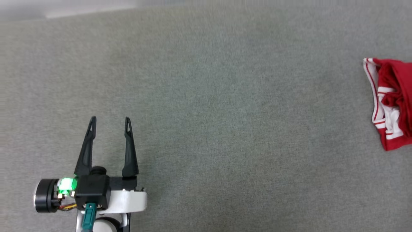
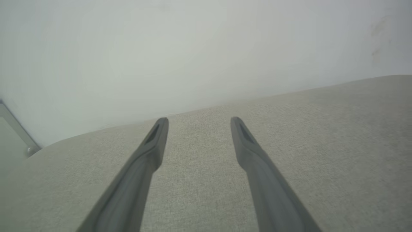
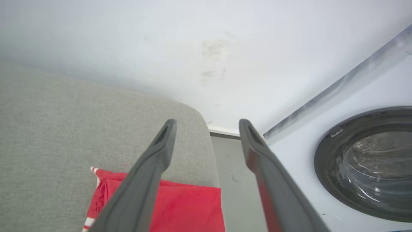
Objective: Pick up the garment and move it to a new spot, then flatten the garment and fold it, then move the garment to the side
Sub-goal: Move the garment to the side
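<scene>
The left gripper [image 1: 110, 118] and right gripper [image 3: 207, 121] hold fingers wide apart, the bunched red-and-white shirt [image 1: 396, 77] lying at the head view's far right.

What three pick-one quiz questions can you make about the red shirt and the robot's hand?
1. Where is the garment in the head view? A) far right edge B) middle C) lower left
2. What colours is the garment? A) blue and yellow B) red and white C) green and black
3. The left gripper is: A) shut B) open, empty C) clamped on the garment
Answers: A, the right edge cuts it; B, red cloth, white striped trim; B, bare grey surface shows between its fingers.
</scene>
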Motion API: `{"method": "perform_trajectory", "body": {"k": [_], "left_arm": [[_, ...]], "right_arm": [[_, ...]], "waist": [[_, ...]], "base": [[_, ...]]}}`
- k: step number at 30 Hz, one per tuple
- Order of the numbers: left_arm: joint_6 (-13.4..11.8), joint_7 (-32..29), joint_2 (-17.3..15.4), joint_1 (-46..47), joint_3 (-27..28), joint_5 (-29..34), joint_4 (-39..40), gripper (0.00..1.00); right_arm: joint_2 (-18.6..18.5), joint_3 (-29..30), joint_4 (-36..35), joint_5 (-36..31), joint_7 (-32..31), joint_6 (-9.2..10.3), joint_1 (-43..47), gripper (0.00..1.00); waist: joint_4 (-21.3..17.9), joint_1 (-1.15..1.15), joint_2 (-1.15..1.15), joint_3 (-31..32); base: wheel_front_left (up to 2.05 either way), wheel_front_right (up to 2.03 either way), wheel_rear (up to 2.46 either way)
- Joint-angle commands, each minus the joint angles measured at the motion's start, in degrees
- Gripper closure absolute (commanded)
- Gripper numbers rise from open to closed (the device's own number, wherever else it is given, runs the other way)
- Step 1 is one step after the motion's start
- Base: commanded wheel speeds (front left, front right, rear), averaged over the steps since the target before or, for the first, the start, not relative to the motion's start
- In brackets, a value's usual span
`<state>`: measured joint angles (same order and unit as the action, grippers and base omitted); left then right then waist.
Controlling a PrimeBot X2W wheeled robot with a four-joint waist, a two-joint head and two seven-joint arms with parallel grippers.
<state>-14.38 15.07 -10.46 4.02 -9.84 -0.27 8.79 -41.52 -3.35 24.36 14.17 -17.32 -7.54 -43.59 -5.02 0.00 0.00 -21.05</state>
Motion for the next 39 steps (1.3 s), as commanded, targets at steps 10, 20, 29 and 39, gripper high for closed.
{"method": "perform_trajectory", "body": {"k": [10,20,29,39], "left_arm": [[-1.1,0.1,0.7,-5.3,0.5,-0.3,0.0,0.00],[-1.0,0.1,1.2,-8.5,0.7,-0.5,-0.7,0.00],[-0.4,0.1,1.3,-9.9,0.8,-0.4,-1.6,0.00],[0.7,0.1,1.4,-12.3,1.0,-1.1,-3.0,0.00]], "right_arm": [[9.7,0.4,-4.4,-4.1,19.0,0.09,2.7,0.00],[19.0,-4.4,-6.3,-1.9,31.0,0.08,10.5,0.00],[25.2,-5.4,-6.9,-1.0,32.5,0.08,20.7,0.00],[32.1,1.7,-11.6,-2.4,32.5,0.08,34.8,0.00]], "waist": [[3.9,0.00,0.00,9.3],[6.6,0.00,0.00,13.6],[8.1,0.00,0.00,16.0],[8.3,0.00,0.00,19.2]], "base": [[0.00,0.00,0.00],[0.00,0.00,0.00],[0.00,0.00,0.00],[0.00,0.00,0.00]]}}
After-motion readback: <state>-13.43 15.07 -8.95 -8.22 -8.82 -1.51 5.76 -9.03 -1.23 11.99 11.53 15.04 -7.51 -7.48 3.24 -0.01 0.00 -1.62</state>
